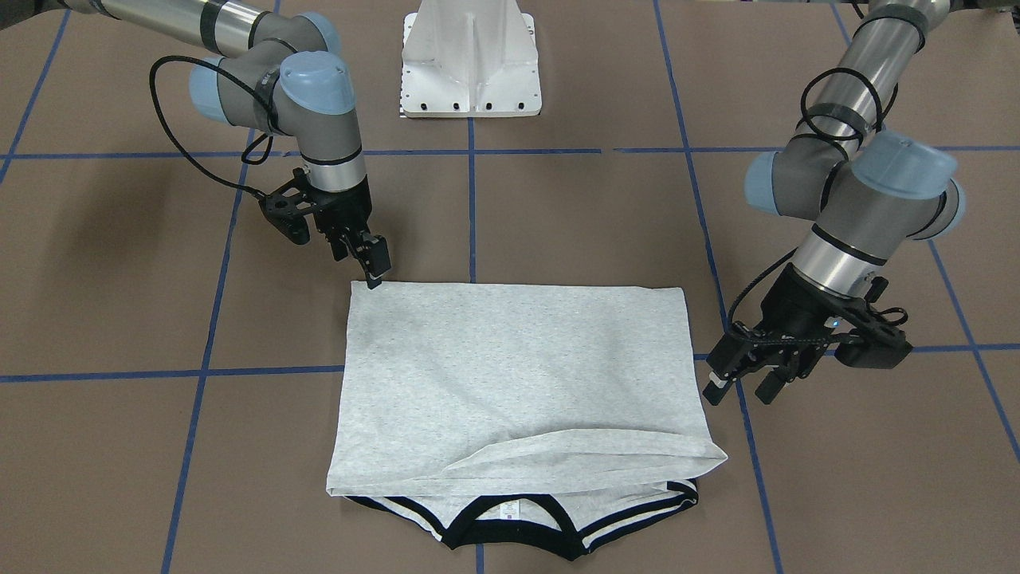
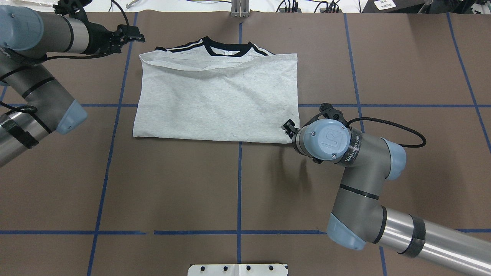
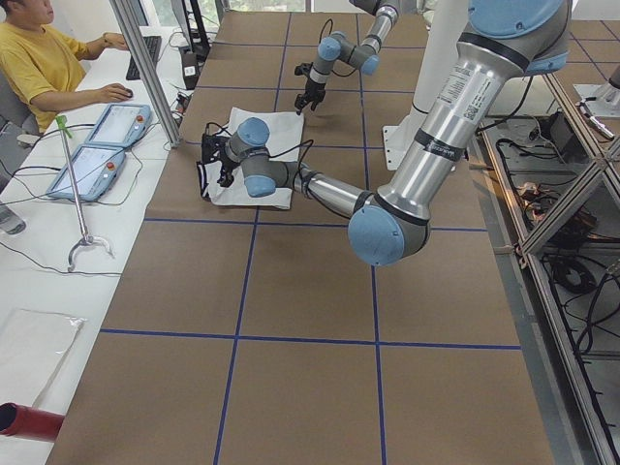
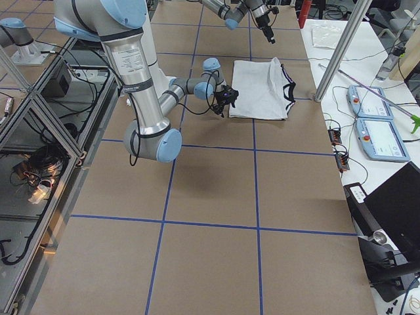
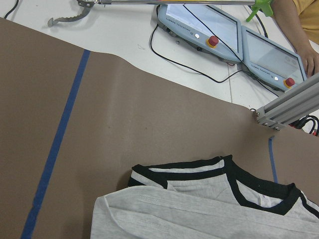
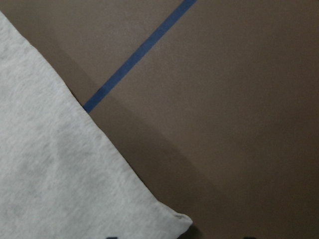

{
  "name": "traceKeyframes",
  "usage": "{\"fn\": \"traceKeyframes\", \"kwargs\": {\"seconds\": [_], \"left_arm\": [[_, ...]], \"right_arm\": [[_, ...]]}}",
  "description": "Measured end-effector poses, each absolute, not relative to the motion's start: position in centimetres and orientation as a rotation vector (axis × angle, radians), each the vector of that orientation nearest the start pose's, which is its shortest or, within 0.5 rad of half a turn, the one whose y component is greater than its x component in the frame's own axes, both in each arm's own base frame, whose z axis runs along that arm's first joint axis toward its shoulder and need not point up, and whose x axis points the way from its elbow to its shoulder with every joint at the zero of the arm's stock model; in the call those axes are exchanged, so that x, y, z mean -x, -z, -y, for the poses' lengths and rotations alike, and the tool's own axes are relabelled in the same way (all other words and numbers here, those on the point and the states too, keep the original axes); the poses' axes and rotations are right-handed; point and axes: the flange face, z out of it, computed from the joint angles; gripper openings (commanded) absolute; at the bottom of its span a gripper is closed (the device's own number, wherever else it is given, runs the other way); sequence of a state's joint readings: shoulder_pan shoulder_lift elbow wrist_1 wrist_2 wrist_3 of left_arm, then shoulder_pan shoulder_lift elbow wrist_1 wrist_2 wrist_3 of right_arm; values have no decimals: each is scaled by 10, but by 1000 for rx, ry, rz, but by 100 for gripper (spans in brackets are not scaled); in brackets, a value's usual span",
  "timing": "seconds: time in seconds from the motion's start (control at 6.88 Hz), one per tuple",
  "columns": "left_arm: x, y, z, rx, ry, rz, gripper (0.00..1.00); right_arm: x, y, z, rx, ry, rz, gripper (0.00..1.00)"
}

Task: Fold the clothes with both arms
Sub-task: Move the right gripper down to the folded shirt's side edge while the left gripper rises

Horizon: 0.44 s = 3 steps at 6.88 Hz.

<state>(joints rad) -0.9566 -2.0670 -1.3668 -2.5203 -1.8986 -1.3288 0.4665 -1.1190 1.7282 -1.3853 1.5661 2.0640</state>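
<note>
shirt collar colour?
Black collar; it shows best in the overhead exterior view.

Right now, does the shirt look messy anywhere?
Yes. The shirt has its folded-over hem lying crooked near the collar. One side bunches into a slanted flap instead of lying flat and straight.

Brown blue-taped table (image 2: pixel 172 184), white pedestal (image 1: pixel 472 60), person in yellow (image 3: pixel 39 63)
</note>
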Motion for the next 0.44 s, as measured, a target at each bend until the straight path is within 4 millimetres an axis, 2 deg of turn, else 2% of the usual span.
{"fn": "traceKeyframes", "kwargs": {"seconds": [0.44], "left_arm": [[-318, -367, 630, -470, 429, -1168, 100]], "right_arm": [[521, -329, 421, 1, -926, 800, 54]]}}
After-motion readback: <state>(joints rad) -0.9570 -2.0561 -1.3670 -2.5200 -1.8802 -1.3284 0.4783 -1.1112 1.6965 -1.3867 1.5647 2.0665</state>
